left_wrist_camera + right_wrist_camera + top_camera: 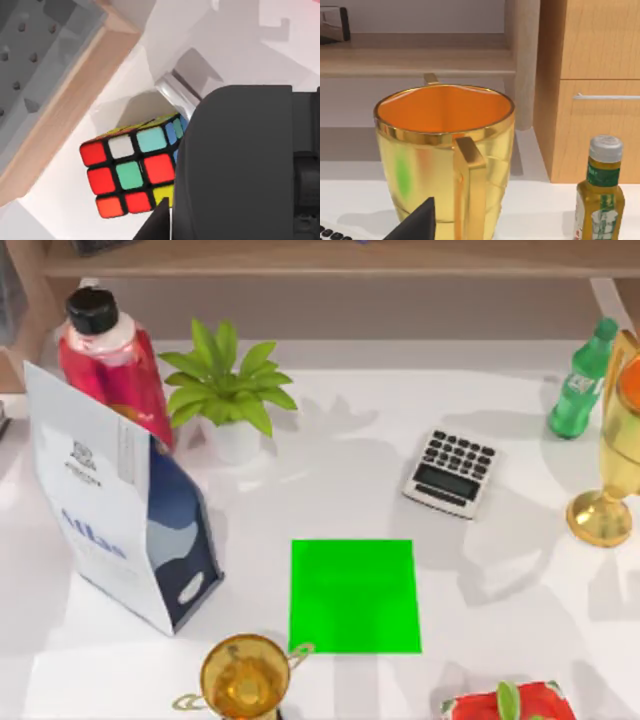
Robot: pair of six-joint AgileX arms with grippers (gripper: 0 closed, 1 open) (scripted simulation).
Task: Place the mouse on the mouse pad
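One green mouse pad (354, 596) overhead; left wrist faces a puzzle cube (131, 167).

Place: home office or study desk, rendered
Surface: white table (330, 490)
Desk items: calculator (451, 473) at two o'clock, green mouse pad (354, 596)
Furniture: wooden shelf (330, 258) at twelve o'clock; wooden drawer cabinet (600, 90)

Legible text: the word "Atlas" in blue on the white side of the paper bag (105, 510). A crest above it is too small to read.
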